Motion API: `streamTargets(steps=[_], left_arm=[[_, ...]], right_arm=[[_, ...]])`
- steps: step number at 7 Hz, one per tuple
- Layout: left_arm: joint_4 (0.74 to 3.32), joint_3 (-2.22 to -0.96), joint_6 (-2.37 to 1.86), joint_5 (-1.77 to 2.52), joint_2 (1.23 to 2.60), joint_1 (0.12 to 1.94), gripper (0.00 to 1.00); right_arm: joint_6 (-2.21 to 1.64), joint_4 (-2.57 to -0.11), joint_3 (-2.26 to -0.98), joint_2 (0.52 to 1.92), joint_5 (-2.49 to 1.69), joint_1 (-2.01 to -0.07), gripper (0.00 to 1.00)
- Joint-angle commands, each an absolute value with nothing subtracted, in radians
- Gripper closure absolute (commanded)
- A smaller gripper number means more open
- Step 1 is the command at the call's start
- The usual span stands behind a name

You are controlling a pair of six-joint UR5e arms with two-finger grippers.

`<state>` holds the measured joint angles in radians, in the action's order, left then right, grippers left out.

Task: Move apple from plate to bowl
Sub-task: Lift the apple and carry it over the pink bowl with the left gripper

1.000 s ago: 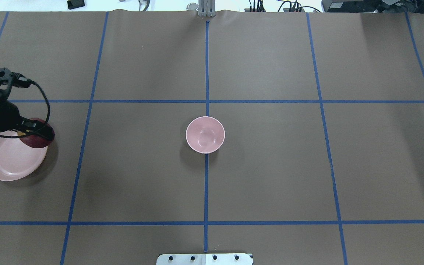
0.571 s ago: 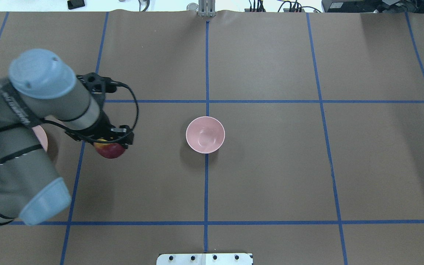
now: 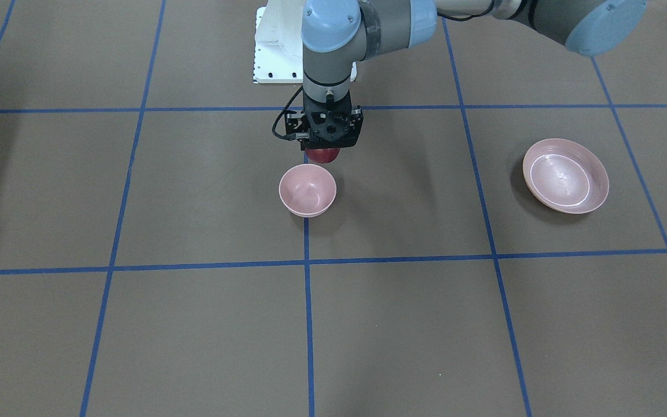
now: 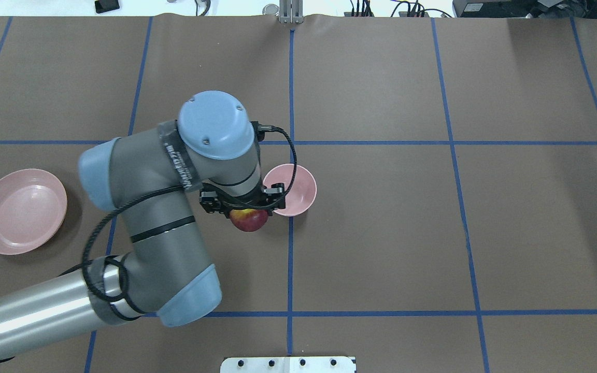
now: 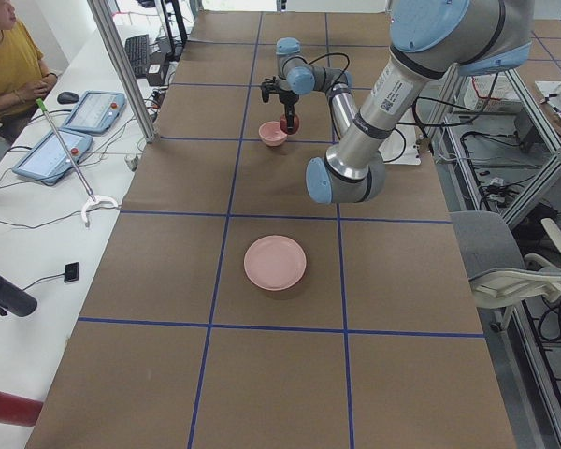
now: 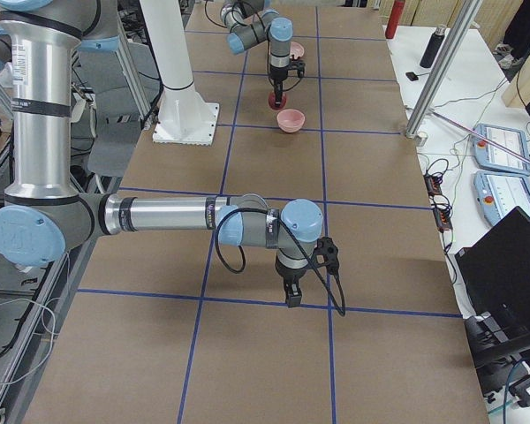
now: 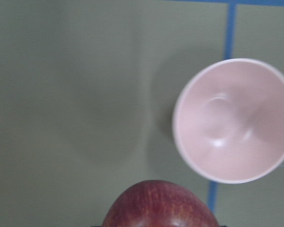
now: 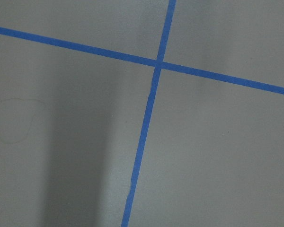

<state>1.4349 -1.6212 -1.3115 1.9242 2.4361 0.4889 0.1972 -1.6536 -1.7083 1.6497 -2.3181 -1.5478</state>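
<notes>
My left gripper (image 4: 246, 211) is shut on the dark red apple (image 4: 249, 220) and holds it above the table, just beside the near-left rim of the small deep pink bowl (image 4: 294, 189). The bowl is empty. The front view shows the apple (image 3: 323, 155) under the gripper (image 3: 324, 149), behind the bowl (image 3: 307, 190). In the left wrist view the apple (image 7: 158, 205) is at the bottom edge and the bowl (image 7: 232, 120) at the right. The shallow pink plate (image 4: 18, 211) lies empty at the far left. My right gripper (image 6: 290, 296) hangs over the table far off; I cannot tell if it is open or shut.
Blue tape lines (image 4: 290, 103) divide the brown table into squares. The white robot base plate (image 4: 288, 364) sits at the near edge. The left arm's elbow (image 4: 210, 127) hangs over the area left of the bowl.
The left arm has carried the apple from over the plate rightwards across the table to beside the bowl. The plate now lies uncovered and empty.
</notes>
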Motion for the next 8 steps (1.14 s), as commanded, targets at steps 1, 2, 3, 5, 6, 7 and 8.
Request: streamTargets(steps=[1,2,3,5,6,7,8], left_arm=[[1.494,-1.560,-1.319,1.907,2.461,0.486,1.00],[1.559,-1.518,-1.316,1.893,2.462,0.486,1.00],[1.648,-1.458,-1.318,1.891,2.467,0.488,1.00],[1.672,-1.433,-1.318,1.890,2.467,0.494,1.00],[1.672,-1.422,-1.316,1.890,2.465,0.494,0.98],[1.674,-1.419,-1.315,1.890,2.467,0.497,0.90],[1.674,-1.417,-1.315,1.890,2.467,0.502,0.64]], right_arm=[[0.187,-1.654,-1.709,1.649,-2.324,-1.548,0.00],[0.189,-1.654,-1.709,1.648,-2.324,-1.548,0.00],[0.187,-1.654,-1.709,1.647,-2.325,-1.548,0.00],[0.176,-1.654,-1.710,1.646,-2.326,-1.548,0.00],[0.176,-1.654,-1.710,1.646,-2.326,-1.546,0.00],[0.176,-1.652,-1.710,1.646,-2.326,-1.546,0.00],[0.176,-1.652,-1.710,1.646,-2.326,-1.546,0.00]])
